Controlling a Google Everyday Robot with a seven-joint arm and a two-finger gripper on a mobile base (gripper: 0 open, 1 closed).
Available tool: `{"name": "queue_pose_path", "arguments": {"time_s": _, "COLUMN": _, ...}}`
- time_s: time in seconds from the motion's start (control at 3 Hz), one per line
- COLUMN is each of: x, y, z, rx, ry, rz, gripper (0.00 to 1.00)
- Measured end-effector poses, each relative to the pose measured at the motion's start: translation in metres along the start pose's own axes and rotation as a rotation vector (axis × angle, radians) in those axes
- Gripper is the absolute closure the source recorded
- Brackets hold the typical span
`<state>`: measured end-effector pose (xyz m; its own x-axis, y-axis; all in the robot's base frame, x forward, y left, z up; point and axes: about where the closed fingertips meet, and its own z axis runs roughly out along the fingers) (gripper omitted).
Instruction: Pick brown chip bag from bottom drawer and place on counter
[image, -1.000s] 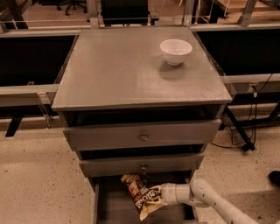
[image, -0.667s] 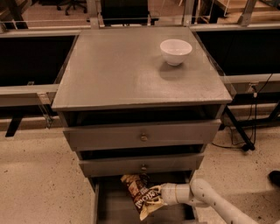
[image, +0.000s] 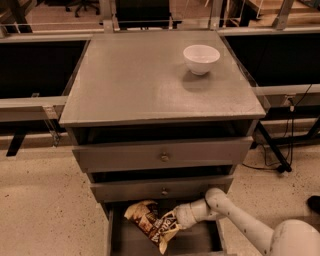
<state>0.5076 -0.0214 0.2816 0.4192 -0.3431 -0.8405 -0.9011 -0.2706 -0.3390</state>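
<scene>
The brown chip bag (image: 148, 221), dark brown with white lettering and a tan end, lies slanted in the open bottom drawer (image: 196, 242). My gripper (image: 172, 220) reaches in from the right, low in the drawer, and is shut on the bag's right edge. The white forearm (image: 240, 222) runs off to the lower right. The counter (image: 150, 80), the grey flat cabinet top, lies above and behind the drawers.
A white bowl (image: 201, 59) stands at the counter's back right. Two knobbed drawers (image: 164, 156) above the bottom one are slightly ajar and overhang the bag. Black table legs and cables (image: 280, 155) stand on the floor to the right.
The bag and my gripper have shifted a little to the left inside the bottom drawer. Nothing else has moved.
</scene>
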Motion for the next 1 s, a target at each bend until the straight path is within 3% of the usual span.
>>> {"name": "queue_pose_path", "arguments": {"time_s": 0.33, "x": -0.017, "y": 0.014, "z": -0.003, "rx": -0.113, "ry": -0.042, "rz": -0.119, "gripper": 1.0}}
{"name": "queue_pose_path", "arguments": {"time_s": 0.67, "x": -0.053, "y": 0.027, "z": -0.017, "rx": -0.123, "ry": -0.04, "rz": -0.235, "gripper": 1.0}}
{"name": "queue_pose_path", "arguments": {"time_s": 1.0, "x": -0.086, "y": 0.03, "z": -0.027, "rx": -0.037, "ry": 0.022, "rz": -0.314, "gripper": 1.0}}
